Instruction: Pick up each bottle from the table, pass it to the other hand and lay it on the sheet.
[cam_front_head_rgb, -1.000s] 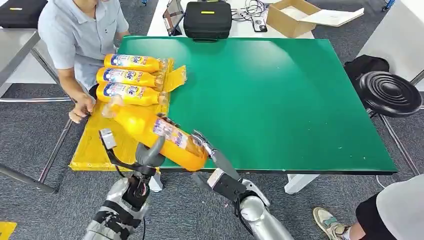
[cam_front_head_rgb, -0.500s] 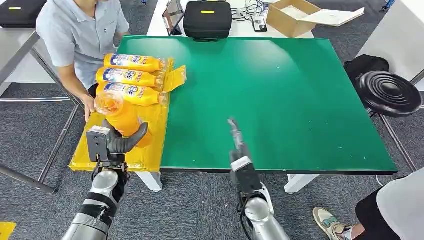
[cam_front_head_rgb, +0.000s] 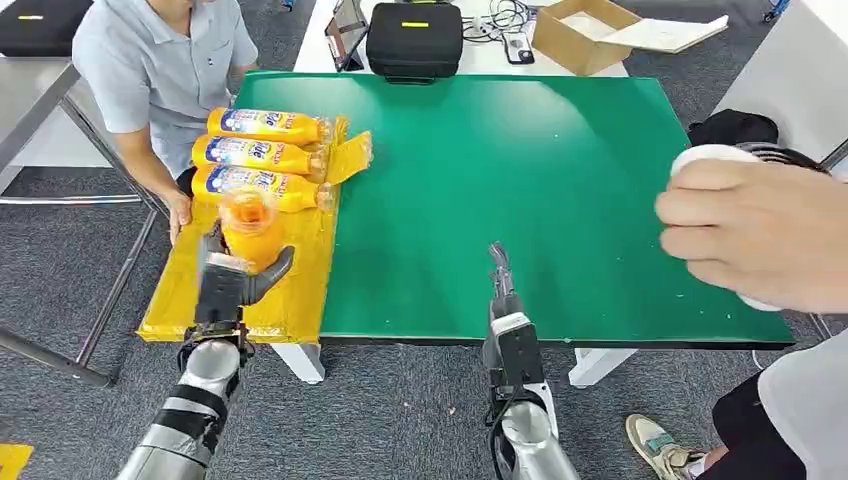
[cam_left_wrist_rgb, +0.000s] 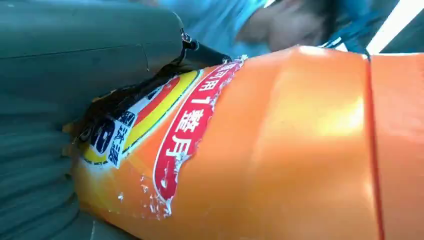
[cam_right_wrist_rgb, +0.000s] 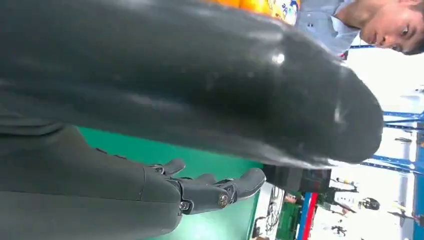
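My left hand (cam_front_head_rgb: 232, 282) grips an orange bottle (cam_front_head_rgb: 248, 226) above the yellow sheet (cam_front_head_rgb: 182, 290) at the table's left edge; in the left wrist view the bottle (cam_left_wrist_rgb: 280, 150) lies against the hand's grey cover (cam_left_wrist_rgb: 60, 75). Three more orange bottles (cam_front_head_rgb: 262, 158) lie side by side on the sheet's far end. My right hand (cam_front_head_rgb: 499, 270) is open over the green table (cam_front_head_rgb: 560, 190) near its front edge, holding nothing, its dark fingers (cam_right_wrist_rgb: 215, 190) spread apart.
A seated person (cam_front_head_rgb: 150, 70) leans at the table's left, one hand (cam_front_head_rgb: 180, 212) next to the sheet. Another person's hand (cam_front_head_rgb: 750, 225) holds a white object at the right. A black case (cam_front_head_rgb: 415, 40) and cardboard box (cam_front_head_rgb: 585, 35) sit on the table beyond. A black stool (cam_front_head_rgb: 800, 165) stands right.
The bottle passed from my right hand to my left, which carried it left over the sheet. My right hand let go and drew back. A person's hand came in at the right.
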